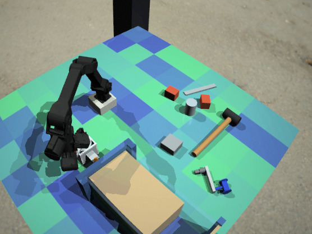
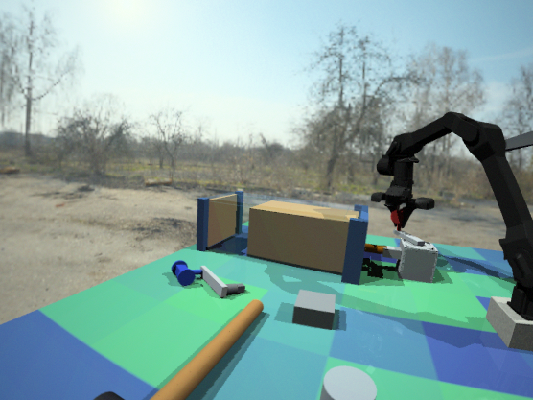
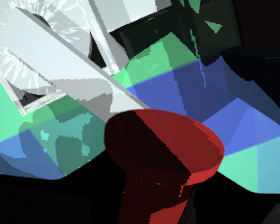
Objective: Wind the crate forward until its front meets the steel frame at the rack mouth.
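Note:
The tan crate (image 1: 140, 191) (image 2: 297, 243) sits flat in the low guard cubby. Its front is very close to the blue frame (image 1: 132, 150) (image 2: 357, 250) at the mouth; whether they touch is hidden. An orange strap piece (image 2: 376, 248) runs from the mouth to the white winch (image 2: 418, 263) (image 1: 95, 148). A pale crank handle (image 2: 411, 238) (image 3: 75, 67) lies across the winch top, its key end hidden. My gripper (image 2: 397, 226) points down, shut on the handle's red knob (image 3: 165, 145). In the top view the arm hides the fingertips.
A second crank with a blue knob (image 1: 224, 186) (image 2: 183, 273) lies beside the cubby. A mallet (image 1: 213, 136) (image 2: 216, 351), grey block (image 1: 171, 143) (image 2: 313, 308), grey cylinder (image 1: 191, 107) (image 2: 349, 384), two red blocks (image 1: 171, 93) (image 1: 205, 101) and a flat bar (image 1: 200, 89) also lie there.

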